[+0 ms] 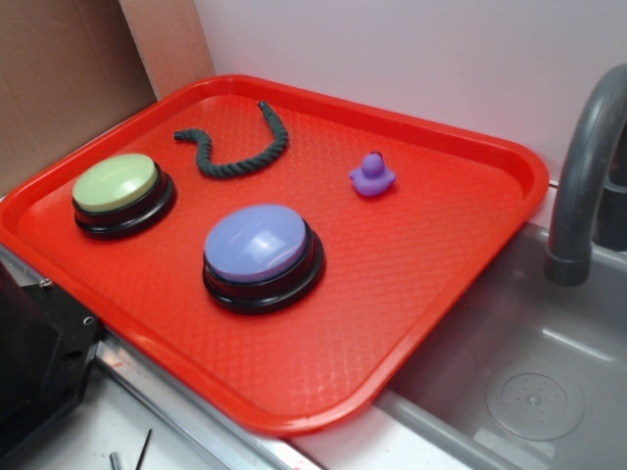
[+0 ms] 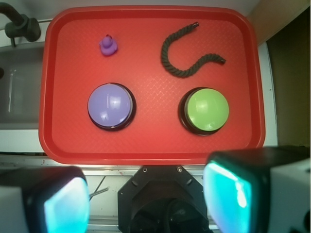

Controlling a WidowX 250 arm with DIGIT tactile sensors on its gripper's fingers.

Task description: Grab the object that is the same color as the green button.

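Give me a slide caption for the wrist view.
Open tool above red tray holding green rope, purple duck, two buttons.

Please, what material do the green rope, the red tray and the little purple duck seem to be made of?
Rope: likely cotton or similar fibre, matte; twisted strands show, and one end looks capped.
Tray: probably hard plastic, slightly glossy; its floor has a moulded diamond texture and a raised rim.
Duck: looks like soft plastic or rubber, smooth with a faint shine; too small to be sure.

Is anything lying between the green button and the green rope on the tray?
No. In both views only bare red tray separates the green button from the rope; they sit close but apart.
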